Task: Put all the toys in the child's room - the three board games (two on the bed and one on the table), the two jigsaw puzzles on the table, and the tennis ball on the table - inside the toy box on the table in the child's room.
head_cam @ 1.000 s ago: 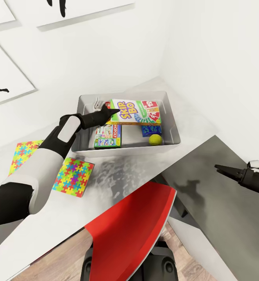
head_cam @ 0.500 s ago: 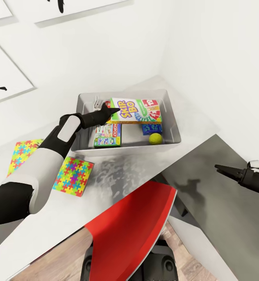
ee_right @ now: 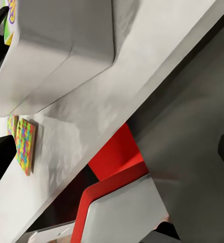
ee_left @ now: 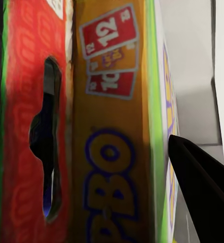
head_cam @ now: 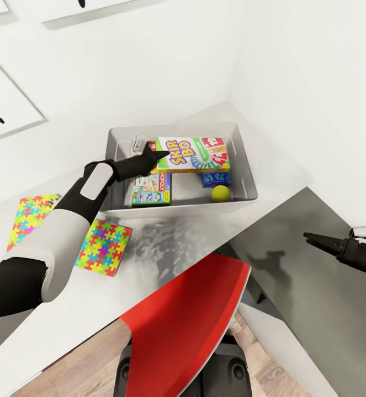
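Head view: toy box [head_cam: 243, 165], light-grey tray, stood on the pale table [head_cam: 166, 248] toward the wall corner. Inside the toy box: Skip-Bo box [head_cam: 196, 153] raised above the floor of the tray, gripped at its near-left edge by the left gripper [head_cam: 156, 157], jaws closed on it; Monopoly box [head_cam: 151, 190] flat beneath; small blue box [head_cam: 215, 178] and tennis ball [head_cam: 221, 193] beside it. Two jigsaw puzzles [head_cam: 103, 248] [head_cam: 27, 219] lay on the table outside the toy box. Right gripper [head_cam: 314, 239] hovered well apart from the toy box, empty, opening indeterminate. Left wrist view: Skip-Bo box edge against one dark finger [ee_left: 203, 187]. Right wrist view: toy box wall [ee_right: 66, 45], red chair [ee_right: 117, 172] below.
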You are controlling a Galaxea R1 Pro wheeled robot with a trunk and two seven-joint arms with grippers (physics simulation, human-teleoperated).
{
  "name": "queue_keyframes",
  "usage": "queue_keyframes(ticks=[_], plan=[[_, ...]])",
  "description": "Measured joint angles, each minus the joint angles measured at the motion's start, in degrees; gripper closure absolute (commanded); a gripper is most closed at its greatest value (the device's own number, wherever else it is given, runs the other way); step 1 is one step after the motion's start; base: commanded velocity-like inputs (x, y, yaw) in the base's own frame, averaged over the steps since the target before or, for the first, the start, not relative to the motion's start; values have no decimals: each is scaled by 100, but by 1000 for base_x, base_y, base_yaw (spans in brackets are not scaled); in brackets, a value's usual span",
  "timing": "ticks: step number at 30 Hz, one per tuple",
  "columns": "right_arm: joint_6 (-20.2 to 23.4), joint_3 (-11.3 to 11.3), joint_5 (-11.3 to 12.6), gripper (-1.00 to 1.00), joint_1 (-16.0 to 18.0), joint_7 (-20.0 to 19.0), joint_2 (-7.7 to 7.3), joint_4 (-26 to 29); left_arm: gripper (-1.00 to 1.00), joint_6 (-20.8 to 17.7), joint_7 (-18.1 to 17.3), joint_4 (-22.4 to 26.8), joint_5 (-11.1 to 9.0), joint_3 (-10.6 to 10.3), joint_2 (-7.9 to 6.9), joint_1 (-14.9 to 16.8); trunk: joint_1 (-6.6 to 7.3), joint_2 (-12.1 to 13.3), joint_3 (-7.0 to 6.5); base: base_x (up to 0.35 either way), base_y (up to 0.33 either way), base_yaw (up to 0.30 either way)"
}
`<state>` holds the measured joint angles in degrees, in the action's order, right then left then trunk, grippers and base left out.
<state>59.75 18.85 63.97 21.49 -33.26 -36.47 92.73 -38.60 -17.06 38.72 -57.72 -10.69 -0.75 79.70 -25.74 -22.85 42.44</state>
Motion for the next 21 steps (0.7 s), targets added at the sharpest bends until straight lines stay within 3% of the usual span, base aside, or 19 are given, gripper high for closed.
queue_keyframes(ticks=[9, 10, 11, 12, 21], plan=[[0, 0, 1, -100, 0, 0, 0, 0, 100, 1, 2, 11, -11, -4, 1, 0, 0, 0, 10, 0, 0, 0], [0, 0, 1, -100, 0, 0, 0, 0, -100, 0, 3, 14, -12, -4, -1, 0, 0, 0, 10, 0, 0, 0], [0, 0, 2, -100, -1, 0, 0, 0, -100, 20, 15, -5, 392, -24, 0, 0, 1, 0, 11, 0, 0, 0], [0, 0, 1, -100, 0, 0, 0, 0, -100, -7, -9, 13, 276, -25, -2, -1, 1, -1, 11, 0, 0, 0], [0, -1, 2, -100, 0, 0, 5, 0, -100, -16, 0, 129, 335, -23, -8, 2, 1, 0, 11, 0, 0, 0]])
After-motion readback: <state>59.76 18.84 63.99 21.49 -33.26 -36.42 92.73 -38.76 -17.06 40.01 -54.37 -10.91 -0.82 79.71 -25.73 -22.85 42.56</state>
